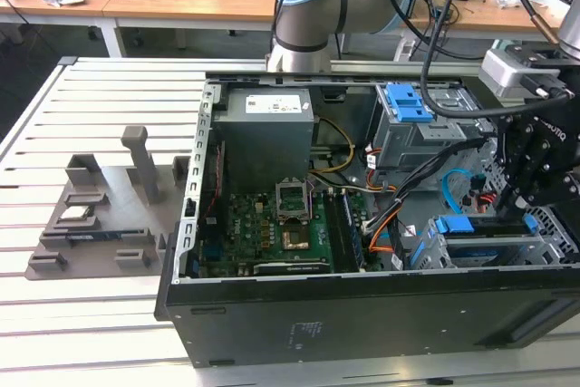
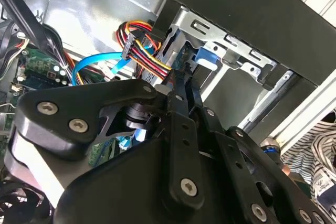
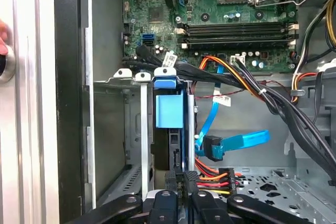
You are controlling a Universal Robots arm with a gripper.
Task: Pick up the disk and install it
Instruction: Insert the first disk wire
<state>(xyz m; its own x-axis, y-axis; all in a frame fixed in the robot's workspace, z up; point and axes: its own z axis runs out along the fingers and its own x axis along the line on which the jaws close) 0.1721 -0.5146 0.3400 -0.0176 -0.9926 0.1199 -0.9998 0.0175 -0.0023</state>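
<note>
disk [image 3: 169, 109] seated in drive cage [image 3: 122, 129], just beside hand [image 3: 181, 182]

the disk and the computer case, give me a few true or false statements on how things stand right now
1. The disk sits upright in the metal drive cage. True.
2. The gripper hangs over the grey fixture outside the case. False: it is inside the computer case, at the drive cage.
3. The disk has a blue frame. True.
4. The case's side panel is closed. False: the case is open, with the motherboard exposed.
</note>
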